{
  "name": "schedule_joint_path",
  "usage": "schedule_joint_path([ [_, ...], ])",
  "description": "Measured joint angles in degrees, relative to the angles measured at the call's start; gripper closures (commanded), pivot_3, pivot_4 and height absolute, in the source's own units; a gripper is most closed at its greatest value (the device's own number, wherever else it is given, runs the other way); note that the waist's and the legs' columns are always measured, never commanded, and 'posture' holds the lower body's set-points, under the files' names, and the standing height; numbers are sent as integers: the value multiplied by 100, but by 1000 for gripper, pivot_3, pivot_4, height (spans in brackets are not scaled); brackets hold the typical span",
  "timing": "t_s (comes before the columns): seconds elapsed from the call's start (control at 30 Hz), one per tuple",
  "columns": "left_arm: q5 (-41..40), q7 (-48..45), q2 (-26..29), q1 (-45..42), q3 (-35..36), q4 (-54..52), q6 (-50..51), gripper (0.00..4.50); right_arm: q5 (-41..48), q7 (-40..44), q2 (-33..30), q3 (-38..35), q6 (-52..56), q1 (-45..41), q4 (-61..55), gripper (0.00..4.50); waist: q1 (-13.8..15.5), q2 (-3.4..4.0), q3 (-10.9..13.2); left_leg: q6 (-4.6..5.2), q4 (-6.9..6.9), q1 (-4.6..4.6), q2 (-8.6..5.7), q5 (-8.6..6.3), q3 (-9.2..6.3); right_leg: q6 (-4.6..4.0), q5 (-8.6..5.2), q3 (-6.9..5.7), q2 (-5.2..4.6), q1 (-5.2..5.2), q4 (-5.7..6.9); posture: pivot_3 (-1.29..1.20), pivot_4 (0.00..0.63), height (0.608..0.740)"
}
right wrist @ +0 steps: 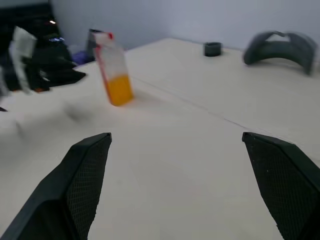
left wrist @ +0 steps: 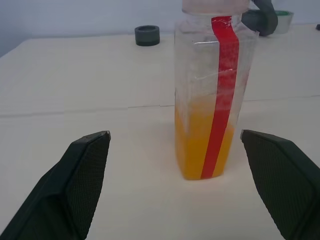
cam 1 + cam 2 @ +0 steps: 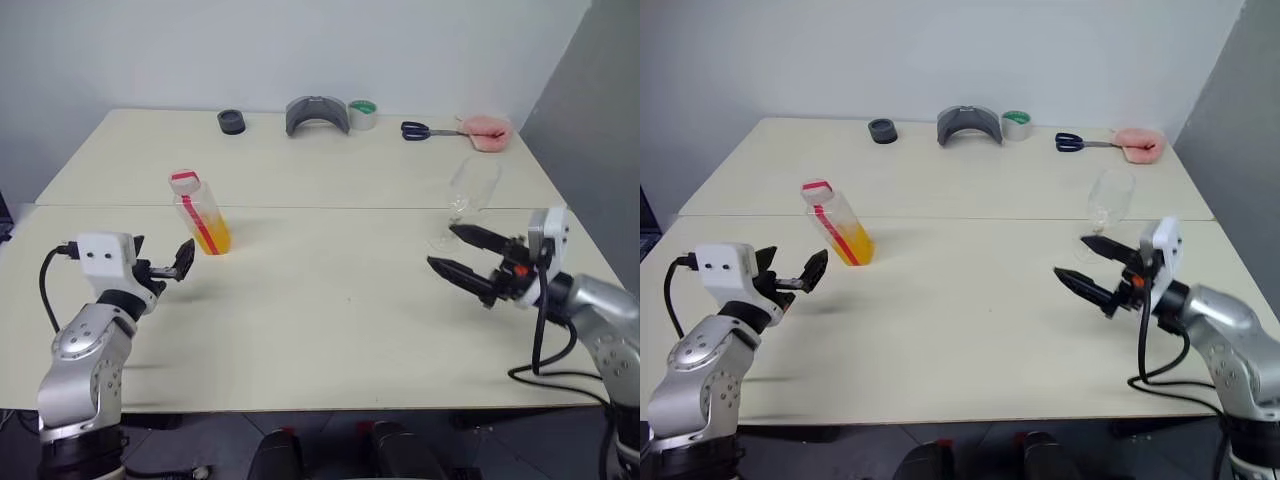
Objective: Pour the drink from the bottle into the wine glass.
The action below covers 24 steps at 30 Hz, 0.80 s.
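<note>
Capped bottle (image 3: 200,213) upright on table (image 3: 330,320), orange drink (image 2: 202,147) filling lower part, left gripper (image 3: 172,264) just short of it, fingers spread, empty, wine glass (image 3: 1108,205) at right, right gripper (image 3: 1085,265) beside it, fingers apart, empty.

Bright, even light with soft shadows; the right wrist view is motion-blurred.

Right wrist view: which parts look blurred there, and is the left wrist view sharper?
In the right wrist view the bottle and the left gripper are smeared as by motion, while the grey arch-shaped object is clearer. In the left wrist view the bottle's red label strip and the orange drink are crisp.
</note>
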Motion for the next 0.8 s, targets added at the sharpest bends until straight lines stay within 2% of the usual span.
schedule_joint_path([
  [0.13, 92, -11, -58, -206, -182, 140, -107, 0, 300, -51, 133, 219, 389, -635, -14, 37, 40, -1, 0, -2, 0, -7, 2, -1, -3, -1, 0, -1, -1, -2, -7, 0, 150, 740],
  [0.3, 123, -18, -67, -376, -216, 402, -200, 0, 423, -238, 322, 319, 619, -826, -22, 37, 101, -1, 0, -3, -1, -20, 5, -2, -5, -2, 1, -5, -9, -6, -23, 0, 150, 740],
  [0.8, 343, -167, -271, -1279, -568, 1396, -719, 0, 426, -486, 571, 357, 640, -870, -224, 37, 139, -1, 0, -3, 0, -24, 1, -2, -9, -1, 1, -14, -7, -5, -25, 0, 150, 740],
])
